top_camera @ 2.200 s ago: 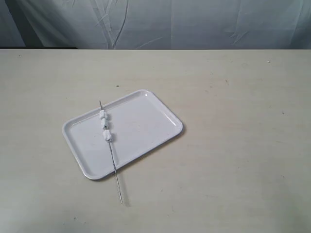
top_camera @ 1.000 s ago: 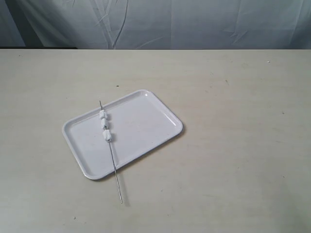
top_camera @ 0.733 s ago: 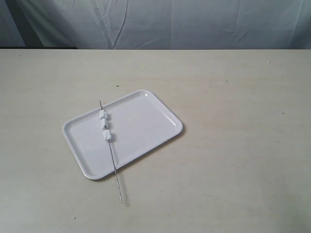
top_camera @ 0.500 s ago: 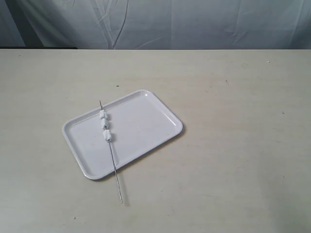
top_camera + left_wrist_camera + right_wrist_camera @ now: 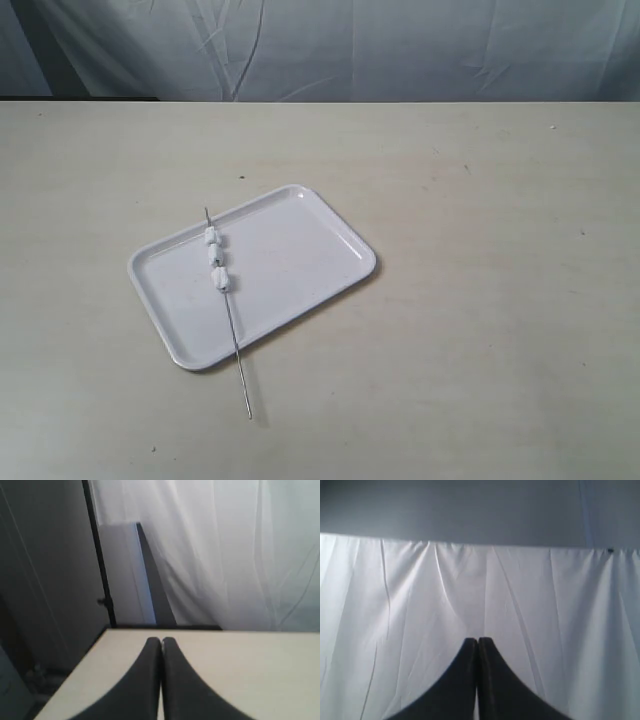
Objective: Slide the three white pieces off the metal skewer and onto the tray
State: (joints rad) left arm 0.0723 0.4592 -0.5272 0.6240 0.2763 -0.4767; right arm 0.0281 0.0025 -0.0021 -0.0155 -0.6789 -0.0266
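A white tray (image 5: 290,265) lies left of centre on the table in the exterior view. Across its left half rests the thin metal skewer (image 5: 238,357), one end past the far rim and the other on the table in front of the near rim. The three white pieces (image 5: 215,257) sit in a row on the skewer's far part, above the tray. Neither arm shows in the exterior view. My left gripper (image 5: 161,641) is shut and empty over a bare table corner. My right gripper (image 5: 478,641) is shut and empty, facing the white curtain.
The beige table (image 5: 480,300) runs wide around the tray. A pale curtain (image 5: 400,50) hangs behind its far edge. In the left wrist view the table's corner (image 5: 107,630) meets a dark upright frame (image 5: 100,555) and the drapes.
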